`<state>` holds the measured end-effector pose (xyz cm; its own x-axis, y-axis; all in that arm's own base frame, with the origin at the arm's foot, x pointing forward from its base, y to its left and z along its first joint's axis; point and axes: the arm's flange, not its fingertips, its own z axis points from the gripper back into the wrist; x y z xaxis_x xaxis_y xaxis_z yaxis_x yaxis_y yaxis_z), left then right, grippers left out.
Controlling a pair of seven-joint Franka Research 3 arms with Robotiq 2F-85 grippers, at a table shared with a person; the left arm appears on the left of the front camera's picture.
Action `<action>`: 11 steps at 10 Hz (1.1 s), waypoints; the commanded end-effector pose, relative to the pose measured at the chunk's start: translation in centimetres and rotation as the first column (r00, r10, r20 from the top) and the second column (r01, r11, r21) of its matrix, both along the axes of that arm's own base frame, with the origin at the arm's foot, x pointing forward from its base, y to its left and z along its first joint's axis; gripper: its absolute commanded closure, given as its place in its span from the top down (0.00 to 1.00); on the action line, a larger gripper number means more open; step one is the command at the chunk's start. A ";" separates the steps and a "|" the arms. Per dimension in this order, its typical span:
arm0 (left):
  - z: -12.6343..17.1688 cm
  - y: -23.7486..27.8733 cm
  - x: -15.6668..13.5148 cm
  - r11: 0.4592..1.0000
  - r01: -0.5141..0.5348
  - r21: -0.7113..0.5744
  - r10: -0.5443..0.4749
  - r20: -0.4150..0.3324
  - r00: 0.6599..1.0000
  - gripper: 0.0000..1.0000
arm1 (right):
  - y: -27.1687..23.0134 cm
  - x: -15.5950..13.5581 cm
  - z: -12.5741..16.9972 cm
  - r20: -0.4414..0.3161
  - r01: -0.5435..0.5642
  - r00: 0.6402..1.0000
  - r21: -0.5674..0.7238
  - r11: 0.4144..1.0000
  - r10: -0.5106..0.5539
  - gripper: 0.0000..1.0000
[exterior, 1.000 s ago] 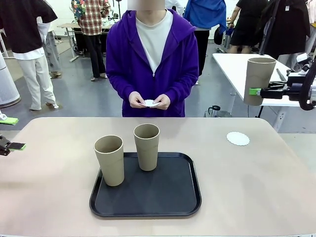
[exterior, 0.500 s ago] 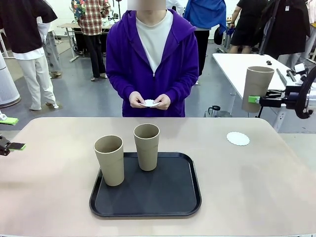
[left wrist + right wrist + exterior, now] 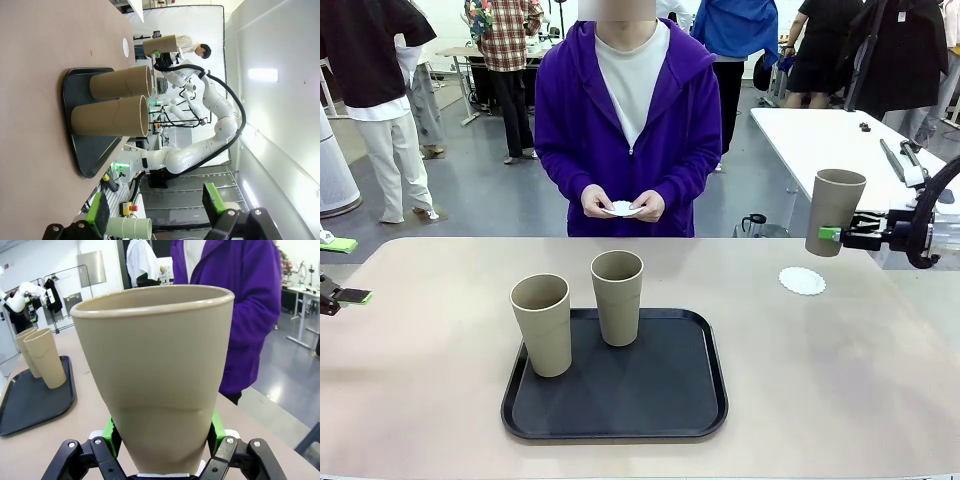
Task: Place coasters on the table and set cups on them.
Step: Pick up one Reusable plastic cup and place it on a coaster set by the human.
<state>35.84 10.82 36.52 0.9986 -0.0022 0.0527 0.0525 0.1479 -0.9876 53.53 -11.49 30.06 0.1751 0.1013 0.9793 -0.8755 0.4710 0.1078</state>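
Moved: held cup (image 3: 834, 210) lower than a second ago, in air near coaster (image 3: 802, 280) on table (image 3: 880, 380).
Right gripper (image 3: 830, 234): clamped on that cup's lower part; base hidden in wrist view.
Left gripper (image 3: 155, 205): spread wide, empty; cropped at front view's edge.
Tray (image 3: 620, 425): two cups (image 3: 542, 325) upright.

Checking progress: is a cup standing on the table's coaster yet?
No, the coaster lies bare, with the right gripper holding a cup in the air.

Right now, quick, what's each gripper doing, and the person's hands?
Left gripper: open, empty.
Right gripper: shut on a cup.
Person's hands: holding a coaster.
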 end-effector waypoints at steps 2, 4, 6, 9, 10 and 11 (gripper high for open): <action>0.2 0.1 -0.1 1.000 -0.001 -0.013 0.001 0.012 1.000 1.00 | 1.0 1.0 -2.3 0.043 -0.039 0.998 0.004 0.999 0.039 0.81; 0.2 0.1 -0.1 1.000 -0.001 -0.013 0.001 0.012 1.000 1.00 | 1.3 1.6 -3.1 0.057 -0.056 0.997 0.011 0.998 0.055 0.81; 0.2 0.1 -0.1 1.000 -0.001 -0.013 0.001 0.012 1.000 1.00 | 1.0 2.5 -4.0 0.051 -0.054 0.997 0.025 0.998 0.053 0.81; 0.2 0.1 -0.1 1.000 -0.001 -0.013 0.001 0.012 1.000 1.00 | 0.8 3.4 -5.3 0.020 -0.045 0.999 0.026 0.999 0.045 0.81; 0.2 0.1 -0.1 1.000 -0.001 -0.013 0.001 0.012 1.000 1.00 | 0.9 3.4 -5.6 0.013 -0.047 0.999 0.024 0.999 0.047 0.81; 0.2 0.1 -0.1 1.000 -0.001 -0.013 0.001 0.012 1.000 1.00 | 0.9 3.5 -5.8 0.007 -0.052 0.999 0.029 0.998 0.051 0.81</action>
